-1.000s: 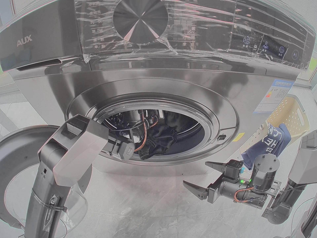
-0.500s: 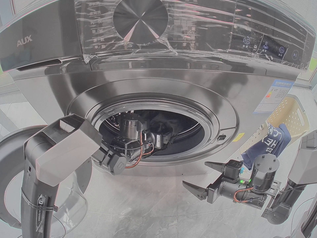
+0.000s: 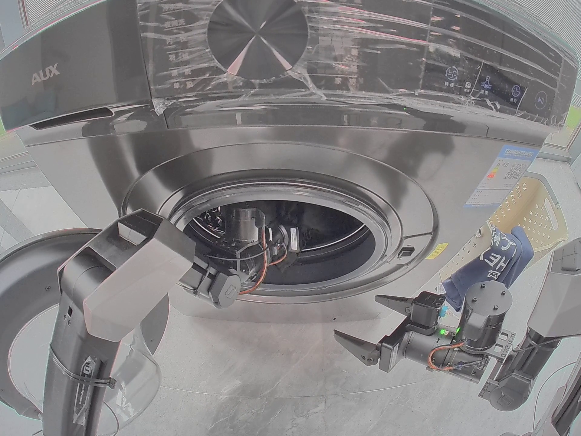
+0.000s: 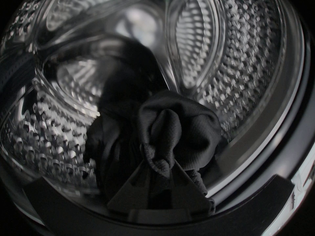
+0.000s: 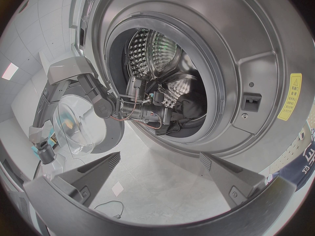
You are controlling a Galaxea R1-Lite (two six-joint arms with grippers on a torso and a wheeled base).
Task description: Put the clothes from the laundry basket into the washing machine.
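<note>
— Black cloth, is that what your left gripper [image 4: 160, 169] has?
— Yes, my left gripper is pinched tight on the black garment [image 4: 183, 125], inside the drum [image 4: 249, 66], just past the washing machine [image 3: 363, 152] door rim.
— And the right?
— My right gripper [image 3: 356, 316] hangs spread wide with nothing in it, below the opening's right edge. Beside it, a blue garment [image 3: 505, 261] lies over the laundry basket [image 3: 535, 210] rim.
</note>
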